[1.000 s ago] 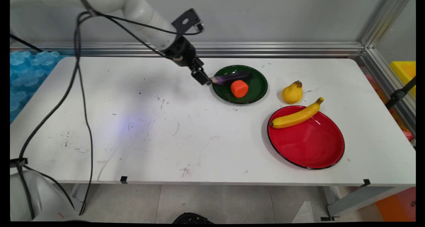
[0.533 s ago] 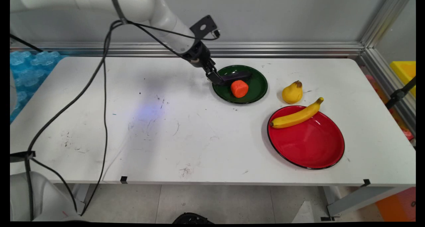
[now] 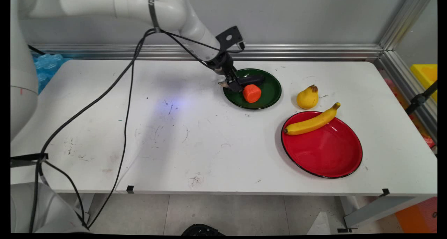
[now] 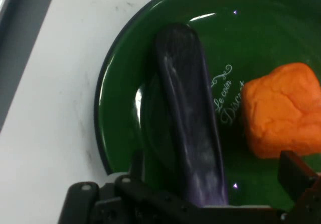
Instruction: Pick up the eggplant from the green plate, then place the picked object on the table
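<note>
eggplant (image 4: 190, 128) near end hidden behind tool (image 4: 210, 204), orange block (image 4: 283, 111) cut off at right

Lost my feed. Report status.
Gripper open, straddling the eggplant on the green plate. Orange block right beside it. Banana on red plate.

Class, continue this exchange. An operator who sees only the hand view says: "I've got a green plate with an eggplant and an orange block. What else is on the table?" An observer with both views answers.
Observer: A yellow pear stands on the table, right of your green plate.
Operator: Any other plate?
Observer: Yes, a red plate at the front right, nearer the camera.
Operator: Empty?
Observer: No, a banana lies across its far edge.
Operator: Where is my gripper?
Observer: At the green plate's left side, by the eggplant's end.
</note>
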`<state>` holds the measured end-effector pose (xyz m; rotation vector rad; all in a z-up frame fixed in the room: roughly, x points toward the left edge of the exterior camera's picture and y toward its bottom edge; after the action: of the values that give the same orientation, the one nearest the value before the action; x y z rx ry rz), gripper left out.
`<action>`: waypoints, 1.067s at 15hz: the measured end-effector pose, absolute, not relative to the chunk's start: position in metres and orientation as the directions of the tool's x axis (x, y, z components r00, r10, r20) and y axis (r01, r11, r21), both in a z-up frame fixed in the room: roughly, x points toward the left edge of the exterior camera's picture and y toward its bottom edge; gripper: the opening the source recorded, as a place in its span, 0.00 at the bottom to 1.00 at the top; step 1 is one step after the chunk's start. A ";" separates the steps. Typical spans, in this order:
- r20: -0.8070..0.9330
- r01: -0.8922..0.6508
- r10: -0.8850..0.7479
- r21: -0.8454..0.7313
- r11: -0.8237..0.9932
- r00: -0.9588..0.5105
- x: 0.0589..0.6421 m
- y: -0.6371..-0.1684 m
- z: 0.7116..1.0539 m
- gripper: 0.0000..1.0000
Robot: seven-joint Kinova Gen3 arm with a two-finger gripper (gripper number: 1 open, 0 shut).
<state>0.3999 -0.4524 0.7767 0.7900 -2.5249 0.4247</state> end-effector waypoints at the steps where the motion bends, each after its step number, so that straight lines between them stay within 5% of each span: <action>1: 0.503 -0.584 -0.444 -0.156 0.797 -0.741 0.397 -0.458 0.772 1.00; 7: 0.481 -0.525 -0.394 -0.173 0.834 -0.783 0.381 -0.481 0.754 1.00; 8: 0.477 -0.514 -0.384 -0.176 0.839 -0.791 0.379 -0.483 0.752 0.00; 16: 0.447 -0.433 -0.307 -0.212 0.876 -0.840 0.377 -0.484 0.766 0.00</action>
<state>0.3768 -0.4842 0.7657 0.5451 -2.6404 0.4300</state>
